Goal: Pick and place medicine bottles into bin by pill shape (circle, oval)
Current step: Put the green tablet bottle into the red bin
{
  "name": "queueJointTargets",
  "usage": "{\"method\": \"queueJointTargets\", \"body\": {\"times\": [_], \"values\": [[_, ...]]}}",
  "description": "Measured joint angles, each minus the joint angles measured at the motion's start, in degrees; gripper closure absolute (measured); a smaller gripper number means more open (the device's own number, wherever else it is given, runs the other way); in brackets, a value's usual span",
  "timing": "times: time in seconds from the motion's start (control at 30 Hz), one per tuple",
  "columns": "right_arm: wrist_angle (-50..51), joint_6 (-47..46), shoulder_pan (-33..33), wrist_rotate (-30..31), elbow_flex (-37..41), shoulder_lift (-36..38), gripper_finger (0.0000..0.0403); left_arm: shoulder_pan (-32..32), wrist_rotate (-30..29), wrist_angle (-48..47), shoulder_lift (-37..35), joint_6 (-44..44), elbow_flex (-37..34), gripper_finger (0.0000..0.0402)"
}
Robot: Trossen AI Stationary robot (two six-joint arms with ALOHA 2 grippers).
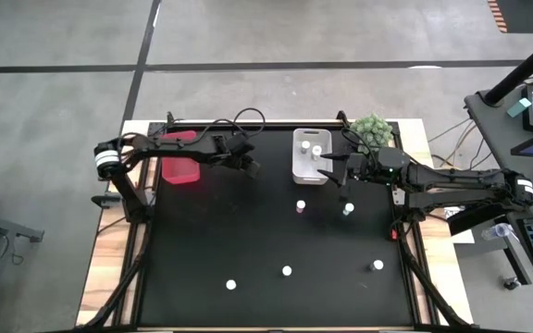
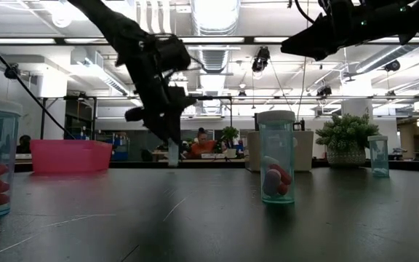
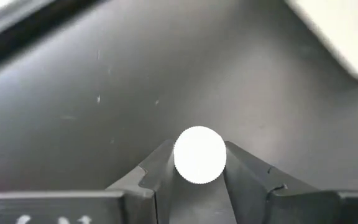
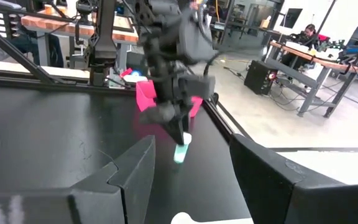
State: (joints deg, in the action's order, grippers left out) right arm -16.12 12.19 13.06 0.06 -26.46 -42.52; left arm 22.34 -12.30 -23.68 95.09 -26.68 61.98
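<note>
Left gripper [image 1: 248, 164]: positioned in the upper centre-left of the high view, between the pink bin [image 1: 179, 157] and the white bin [image 1: 310, 156]. In the left wrist view, its two fingers [image 3: 149, 172] flank the white cap of a vial [image 3: 199, 155] on both sides. The fingers stand narrow and close against the cap. In the low view, this gripper [image 2: 172, 142] points down at the left of centre, with the vial [image 2: 173, 155] upright beneath its tips at the table surface [image 2: 209, 218]. In the right wrist view, the same vial [image 4: 181, 149] shows a greenish body under the left arm's fingertips.

Right gripper [image 1: 334, 168]: positioned just right of the white bin in the high view, above the table. In the right wrist view its fingers [image 4: 135, 171] stand wide apart with nothing between them.

Remaining vials on the black table [image 1: 202, 240], high view:
- One pinkish vial [image 1: 301, 205] at centre, below the white bin
- One green vial [image 1: 348, 210] right of it
- Three white-capped vials along the lower part of the frame: lower centre-left [image 1: 231, 285], lower centre [image 1: 287, 271], lower right [image 1: 378, 265]
- White caps [image 1: 316, 150] visible inside the white bin

A green plant ball [image 1: 373, 128] sits at the upper right corner of the table
</note>
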Motion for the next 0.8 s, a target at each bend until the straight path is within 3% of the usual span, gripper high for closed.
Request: {"method": "queueJointTargets", "body": {"times": [0.13, 0.37, 0.6, 0.8], "values": [[0.0, -0.3, 0.0, 0.0, 0.0, 0.0, 0.0202, -0.6, -0.9, -4.1, -5.8, 0.7, 0.0, 0.0301], [-0.1, -0.6, 0.0, 0.0, 0.0, 0.0, 0.0202, -1.0, -9.1, -15.5, -19.3, 1.5, -1.8, 0.0302], [-0.3, -0.6, 0.0, 0.0, 0.0, 0.0, 0.0202, 0.6, -12.5, -16.4, -33.0, -1.6, -10.0, 0.0303], [-0.5, -0.6, 0.0, 0.0, 0.0, 0.0, 0.0202, 4.7, -15.1, -16.5, -40.2, -5.9, -17.6, 0.0303]]}}
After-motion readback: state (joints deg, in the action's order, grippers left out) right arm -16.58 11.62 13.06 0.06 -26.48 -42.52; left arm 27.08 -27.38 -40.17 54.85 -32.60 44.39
